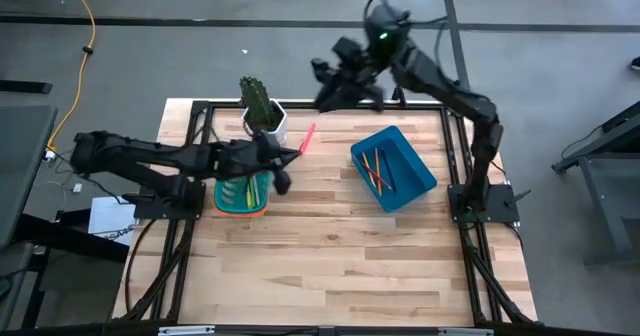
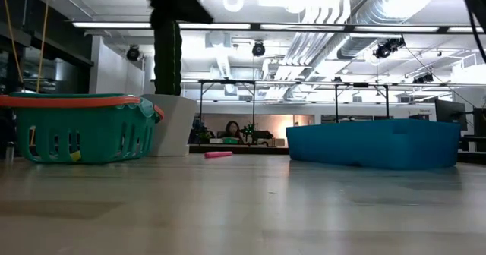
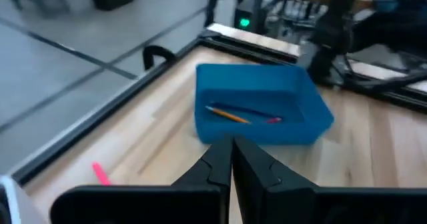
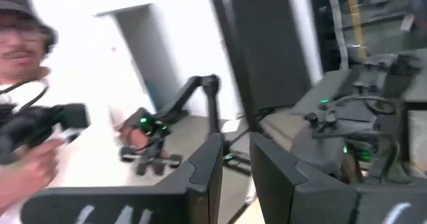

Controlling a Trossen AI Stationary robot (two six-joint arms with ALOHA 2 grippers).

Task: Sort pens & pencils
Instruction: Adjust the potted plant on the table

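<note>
A hot-pink pen lies on the wooden table between the white cactus pot and the blue bin; it also shows in the left wrist view and the low view. Several thin pencils lie in the blue bin. A green and a yellow pen lie in the green basket. My left gripper hovers shut and empty beside the basket's right side, its fingers pointing toward the bin. My right gripper is raised high over the table's far edge, open and empty.
The cactus in its white pot stands at the far edge, just behind the basket. Black frame rails run along the table's edges. Bare wood lies in front of the basket and the bin. A person shows beyond the table in the right wrist view.
</note>
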